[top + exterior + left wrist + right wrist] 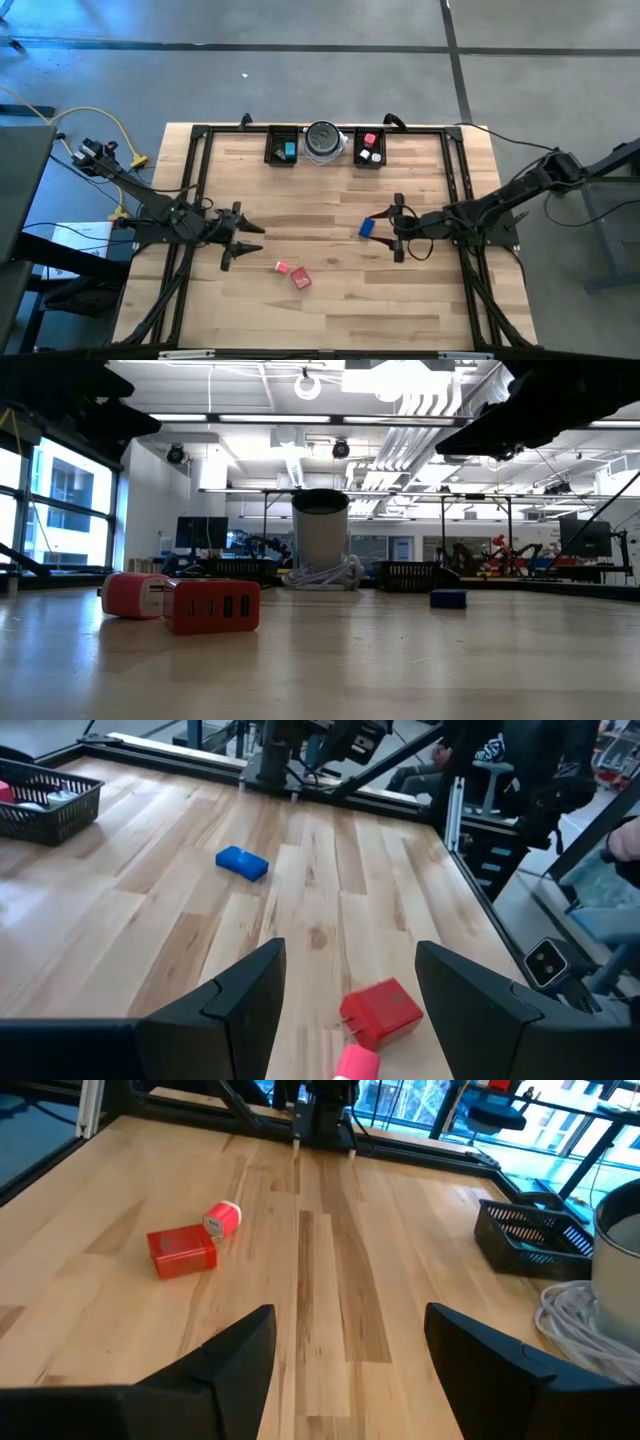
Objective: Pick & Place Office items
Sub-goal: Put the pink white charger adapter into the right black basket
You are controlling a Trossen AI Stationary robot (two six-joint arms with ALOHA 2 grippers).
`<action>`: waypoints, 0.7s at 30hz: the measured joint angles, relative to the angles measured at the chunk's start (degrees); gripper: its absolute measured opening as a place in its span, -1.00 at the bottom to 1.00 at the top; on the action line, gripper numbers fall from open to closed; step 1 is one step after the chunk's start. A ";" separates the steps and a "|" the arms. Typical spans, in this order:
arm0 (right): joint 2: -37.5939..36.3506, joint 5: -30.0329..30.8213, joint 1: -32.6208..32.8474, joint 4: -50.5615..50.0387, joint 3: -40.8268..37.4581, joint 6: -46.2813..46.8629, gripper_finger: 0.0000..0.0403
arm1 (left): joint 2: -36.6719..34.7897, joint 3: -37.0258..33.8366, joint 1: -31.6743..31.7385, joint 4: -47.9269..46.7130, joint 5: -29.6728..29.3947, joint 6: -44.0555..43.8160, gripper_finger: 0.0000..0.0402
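Note:
A red block [301, 279] and a pink piece [282, 267] lie side by side on the table's near middle. A blue piece [367, 227] lies right of centre. More small pieces sit in the two black trays [282, 147] [369, 148] at the far edge. My left gripper [245, 243] is open, left of the red block [383, 1013] and pink piece [355, 1065]. My right gripper [385, 232] is open, raised beside the blue piece [448, 598]. It faces the red block [182, 1250] and the pink piece [222, 1218]; the right wrist view does not show the blue piece.
A round white-grey bin [324, 141] with a white cable [325, 575] coiled at its foot stands between the two trays. A black frame [200, 180] runs along the table's sides. Bare wood lies between the two grippers and along the near edge.

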 joint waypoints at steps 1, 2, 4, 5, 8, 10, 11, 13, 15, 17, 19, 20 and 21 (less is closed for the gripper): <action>0.34 0.00 0.00 -0.15 0.34 -0.33 0.20 | 0.32 0.00 0.00 0.21 0.00 0.00 0.09; 0.56 0.02 0.00 -0.13 0.51 -0.74 0.20 | 0.59 0.00 0.00 0.29 0.00 -0.01 0.09; 0.72 0.08 -0.07 -0.14 0.64 -0.90 0.20 | 1.21 0.00 0.00 0.70 -0.02 -0.25 0.09; 0.72 0.10 -0.15 -0.24 0.64 -0.74 0.20 | 1.60 0.00 0.00 1.02 -0.02 -0.46 0.09; 0.72 0.17 -0.54 -0.26 0.64 0.51 0.20 | 3.45 0.00 0.00 1.91 -0.02 -0.97 0.09; 0.72 0.27 -0.55 -0.27 0.64 0.69 0.20 | 4.96 0.00 0.00 1.91 -0.01 -1.86 0.09; 0.72 0.27 -0.55 -0.10 0.64 0.80 0.20 | 5.83 0.00 0.00 1.89 0.08 -2.45 0.09; 0.72 0.28 -0.55 0.27 0.64 1.59 0.20 | 7.58 0.00 0.00 1.82 0.65 -3.26 0.09; 0.72 0.32 -0.55 0.68 0.64 2.39 0.20 | 9.19 0.19 0.00 1.61 1.16 -3.24 0.09; 0.72 0.36 -0.55 1.49 0.64 3.59 0.20 | 10.58 0.89 0.00 1.62 1.17 -2.18 0.09; 0.72 0.30 -0.55 3.00 0.64 4.70 0.20 | 11.69 2.19 0.00 1.68 1.18 0.63 0.09; 0.72 0.27 -0.55 3.58 0.64 5.08 0.20 | 12.09 3.01 0.00 1.75 1.20 2.30 0.09; 0.72 0.22 -0.55 4.20 0.64 5.31 0.20 | 12.38 3.93 0.00 1.73 1.27 4.25 0.09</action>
